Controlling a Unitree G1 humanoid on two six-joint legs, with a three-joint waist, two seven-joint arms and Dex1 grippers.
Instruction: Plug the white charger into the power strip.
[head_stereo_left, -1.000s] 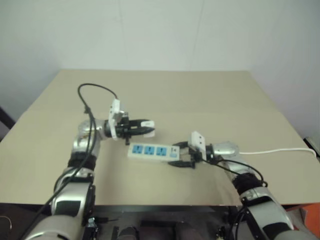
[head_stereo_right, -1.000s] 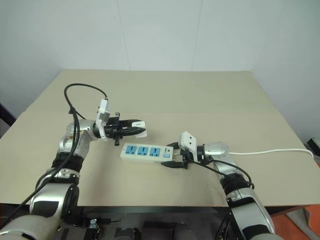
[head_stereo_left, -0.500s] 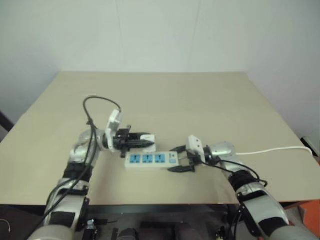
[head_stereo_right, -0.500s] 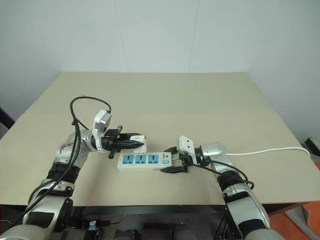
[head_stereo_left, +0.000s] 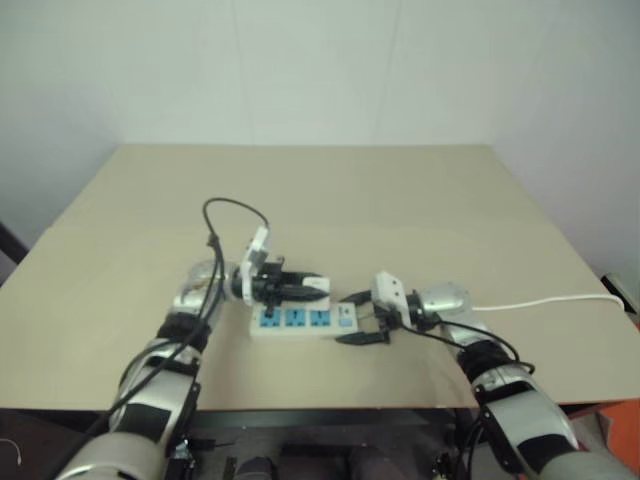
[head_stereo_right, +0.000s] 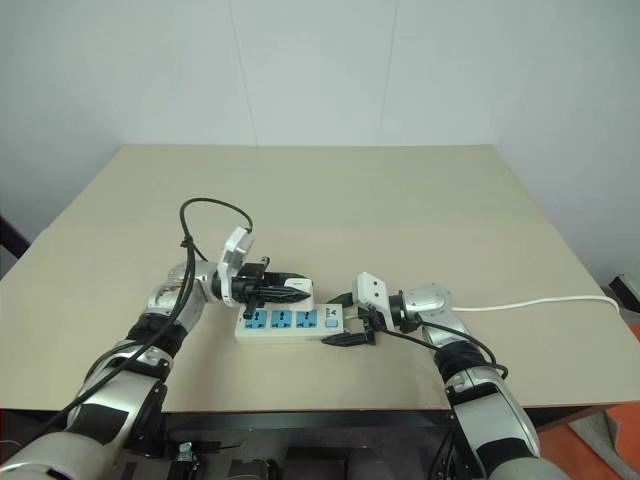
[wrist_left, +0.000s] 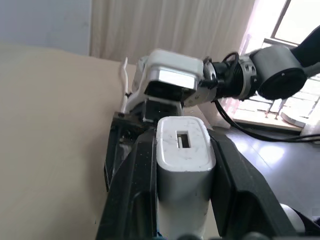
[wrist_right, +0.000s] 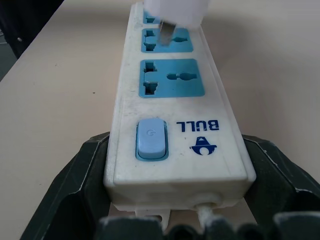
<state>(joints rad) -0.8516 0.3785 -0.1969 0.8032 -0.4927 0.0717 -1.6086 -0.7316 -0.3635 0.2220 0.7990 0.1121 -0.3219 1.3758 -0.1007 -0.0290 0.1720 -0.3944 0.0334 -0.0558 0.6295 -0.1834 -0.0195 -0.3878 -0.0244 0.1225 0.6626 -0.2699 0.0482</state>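
While the power strip (head_stereo_right: 287, 322) lies flat on the table (head_stereo_right: 400, 200), the right gripper (head_stereo_right: 345, 320) clamps its switch end between both fingers. The left gripper (head_stereo_right: 296, 287) is closed on the white charger (head_stereo_right: 301, 287), just above the strip's middle sockets. In the right wrist view the charger's (wrist_right: 176, 11) top is cut off, and one metal prong hangs over a blue socket; contact is hard to judge.

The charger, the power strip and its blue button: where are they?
white charger (wrist_left: 182, 150): left wrist view, its end face.
power strip (wrist_right: 172, 107): right wrist view, its top.
blue button (wrist_right: 150, 138): right wrist view, its middle.
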